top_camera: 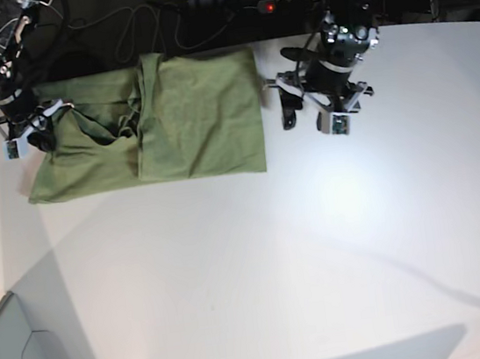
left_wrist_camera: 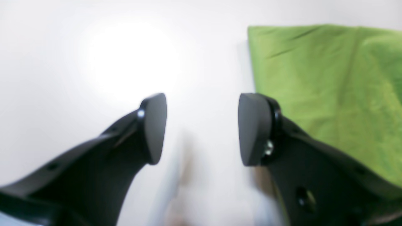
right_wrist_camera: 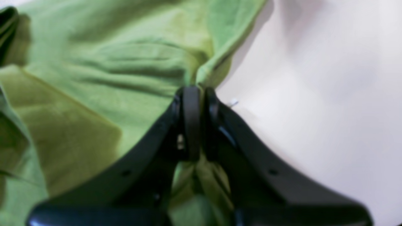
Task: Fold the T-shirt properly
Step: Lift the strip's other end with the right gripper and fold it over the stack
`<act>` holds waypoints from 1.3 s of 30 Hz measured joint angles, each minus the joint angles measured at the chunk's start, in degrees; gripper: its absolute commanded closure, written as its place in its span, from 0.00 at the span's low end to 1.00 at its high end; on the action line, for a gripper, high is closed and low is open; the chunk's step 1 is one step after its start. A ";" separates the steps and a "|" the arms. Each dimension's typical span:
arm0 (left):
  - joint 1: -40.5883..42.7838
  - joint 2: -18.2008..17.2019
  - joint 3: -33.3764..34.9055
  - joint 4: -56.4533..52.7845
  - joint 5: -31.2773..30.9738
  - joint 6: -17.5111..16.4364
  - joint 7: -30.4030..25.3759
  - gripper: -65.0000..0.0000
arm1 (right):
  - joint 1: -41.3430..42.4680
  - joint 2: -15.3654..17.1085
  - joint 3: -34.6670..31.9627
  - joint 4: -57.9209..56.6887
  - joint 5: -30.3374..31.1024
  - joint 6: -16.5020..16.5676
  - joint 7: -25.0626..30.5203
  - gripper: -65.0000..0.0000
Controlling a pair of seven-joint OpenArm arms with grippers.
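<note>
Your right gripper is clamped on a bunched edge of the T-shirt, at its far end. Your left gripper stands open over the white table, just beside the shirt's opposite edge.

The T-shirt lies on the table toward its far left corner. The right gripper is at the shirt's left edge, the left gripper just beside its right edge, over bare table.
</note>
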 measured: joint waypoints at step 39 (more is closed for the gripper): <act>-1.68 2.51 0.02 -7.48 0.00 -0.07 -1.49 0.47 | -3.08 0.00 -43.74 20.31 -1.27 0.02 -0.94 1.00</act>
